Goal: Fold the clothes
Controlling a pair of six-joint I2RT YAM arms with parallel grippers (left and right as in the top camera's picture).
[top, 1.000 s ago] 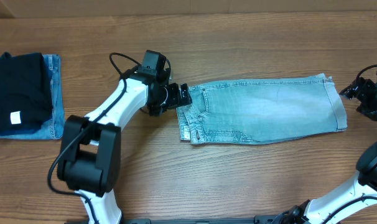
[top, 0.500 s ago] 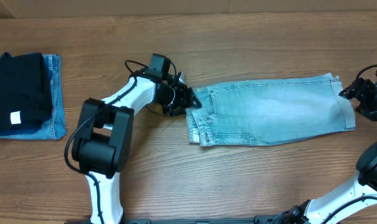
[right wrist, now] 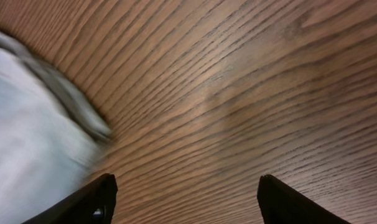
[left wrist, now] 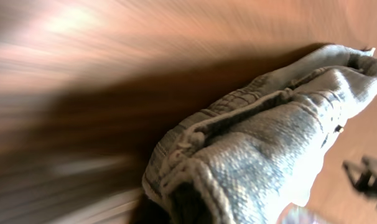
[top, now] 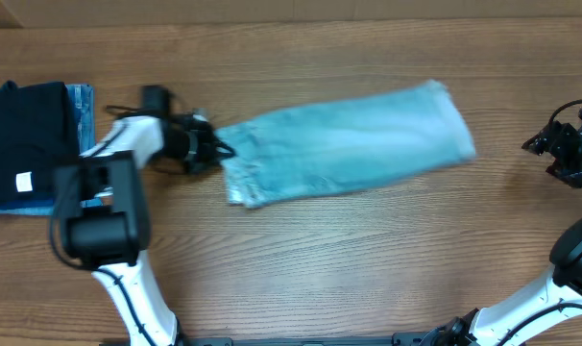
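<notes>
The clothes, light blue denim shorts (top: 349, 144), lie blurred across the middle of the table, slanting up to the right. My left gripper (top: 212, 152) is shut on their waistband end at the left. In the left wrist view the bunched waistband and seams (left wrist: 263, 149) lie right at the jaws, which are hidden under the cloth. My right gripper (top: 536, 146) hovers open at the far right, apart from the leg hem. The right wrist view shows its two fingertips (right wrist: 89, 202) spread wide over bare wood, with the shorts' edge (right wrist: 27, 130) at the left.
A folded black garment with a small white tag (top: 27, 144) lies on a folded darker blue denim piece (top: 84, 125) at the table's left edge, close behind my left arm. Bare wooden table (top: 368, 259) surrounds the shorts.
My left gripper has shut on the waistband and swept left, dragging the shorts with it. Their hem has slid away from my right gripper, which stayed in place.
</notes>
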